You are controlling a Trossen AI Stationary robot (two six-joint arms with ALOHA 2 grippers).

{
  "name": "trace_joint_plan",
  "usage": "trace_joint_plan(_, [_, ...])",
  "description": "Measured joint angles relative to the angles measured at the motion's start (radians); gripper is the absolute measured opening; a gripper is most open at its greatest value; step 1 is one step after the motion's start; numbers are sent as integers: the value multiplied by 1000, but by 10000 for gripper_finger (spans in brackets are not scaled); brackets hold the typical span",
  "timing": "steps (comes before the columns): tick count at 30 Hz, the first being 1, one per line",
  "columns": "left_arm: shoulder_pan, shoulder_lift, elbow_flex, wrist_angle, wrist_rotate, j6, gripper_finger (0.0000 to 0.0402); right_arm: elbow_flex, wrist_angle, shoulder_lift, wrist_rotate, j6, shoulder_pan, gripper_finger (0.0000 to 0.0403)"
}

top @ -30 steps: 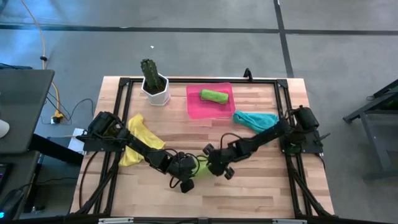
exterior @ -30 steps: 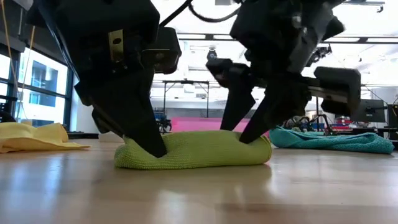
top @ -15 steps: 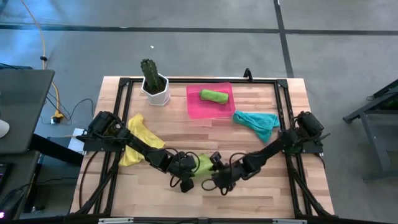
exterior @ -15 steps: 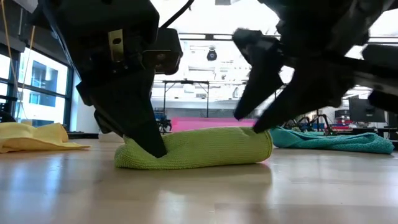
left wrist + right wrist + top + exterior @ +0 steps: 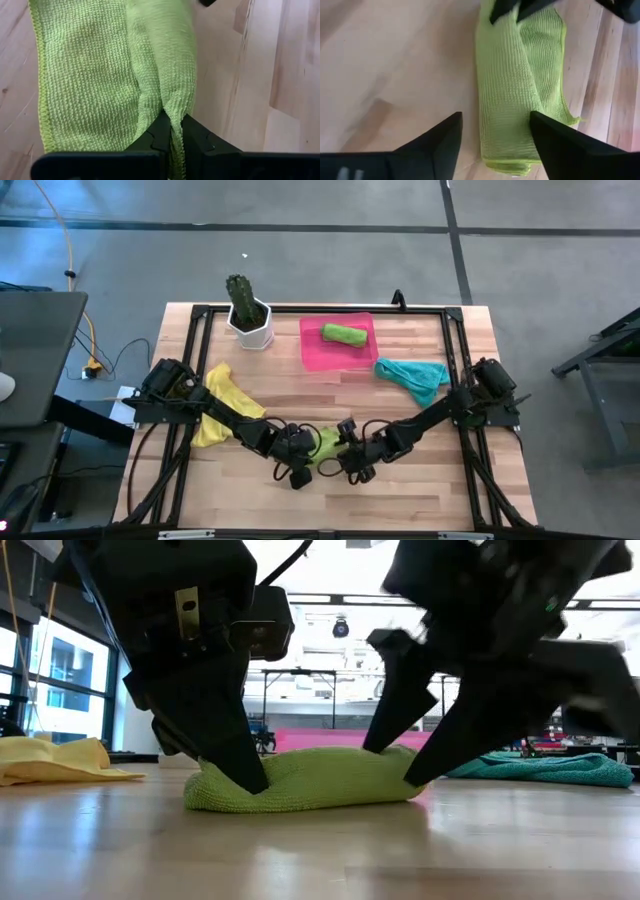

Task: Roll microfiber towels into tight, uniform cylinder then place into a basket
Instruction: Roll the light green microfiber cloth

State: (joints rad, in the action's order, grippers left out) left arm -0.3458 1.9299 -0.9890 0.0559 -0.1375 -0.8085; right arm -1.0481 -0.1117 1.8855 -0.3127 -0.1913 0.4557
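A lime green towel (image 5: 324,442), loosely rolled, lies on the table between my two grippers. My left gripper (image 5: 248,776) is shut on its left end. My right gripper (image 5: 495,131) is open, with its fingers on either side of the towel's right end (image 5: 405,765). A second lime green towel (image 5: 343,334), rolled up, lies in the pink basket (image 5: 312,352) at the far side. A teal towel (image 5: 412,374) lies crumpled to the right of the basket. A yellow towel (image 5: 222,412) lies at the left, partly under my left arm. My left gripper pinches a raised fold (image 5: 171,107) at the lime green towel's left end between its two fingers. The fingers slant down from the table's left. The towel lies on the table. My right gripper: I cannot tell whether its open fingers (image 5: 432,750) touch the towel's right end.
A white pot with a green cactus (image 5: 248,314) stands at the far left, next to the basket. A black frame (image 5: 452,320) runs round the table's edges. Bare wood lies near the front edge (image 5: 400,500).
My right gripper has swung toward the table's near edge and back a little, has rolled about its wrist, and has opened wider at the towel's right end. My left gripper has kept its hold, and the towel stays on the table.
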Motion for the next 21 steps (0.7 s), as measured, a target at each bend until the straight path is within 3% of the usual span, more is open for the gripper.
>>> trace_joint_plan(5, [0, 0, 0, 0, 5, 0, 13, -3, 55, 63, 38, 3, -31, 247])
trace_joint_plan(11, [0, -3, 0, -1, 6, 0, 16, -4, 70, 91, 55, 24, -53, 232])
trace_joint_plan(15, [0, -27, 2, -4, 16, 0, 28, -4, 66, 93, 113, 56, -71, 190])
trace_joint_plan(21, [-2, -88, 6, 9, 33, 21, 48, -4, 52, 95, 175, 132, -98, 96])
